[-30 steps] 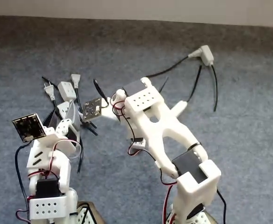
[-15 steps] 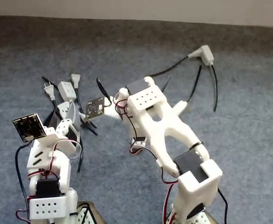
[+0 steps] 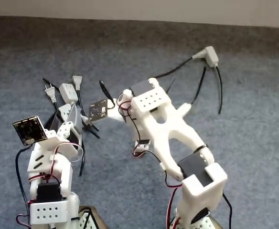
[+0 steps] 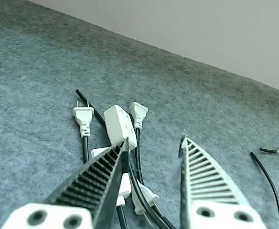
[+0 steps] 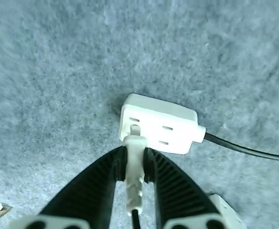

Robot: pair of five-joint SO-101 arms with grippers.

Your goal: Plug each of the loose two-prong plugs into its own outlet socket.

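A white two-prong plug (image 5: 134, 172) meets the face of a white outlet block (image 5: 161, 125) on the grey carpeted worktop (image 5: 58, 57), its prong end at one of the block's sockets. How far the prongs have gone in cannot be told. The right gripper (image 5: 134, 151) has its black fingers (image 5: 108, 171) closed narrowly on the plug's body, and a black cord (image 5: 247, 150) runs away from the block's far end.

Off to the side, the left gripper (image 4: 154, 140) hangs above the worktop with its fingers (image 4: 103, 176) partly open and nothing between them. Below it a second outlet block (image 4: 120, 126) lies flat, with a loose plug (image 4: 83, 116) just beside it on one side and another loose plug (image 4: 138, 110) close on the other, both on black cords. In the high view a further white cord end (image 3: 209, 56) lies well apart, near the worktop's far edge.
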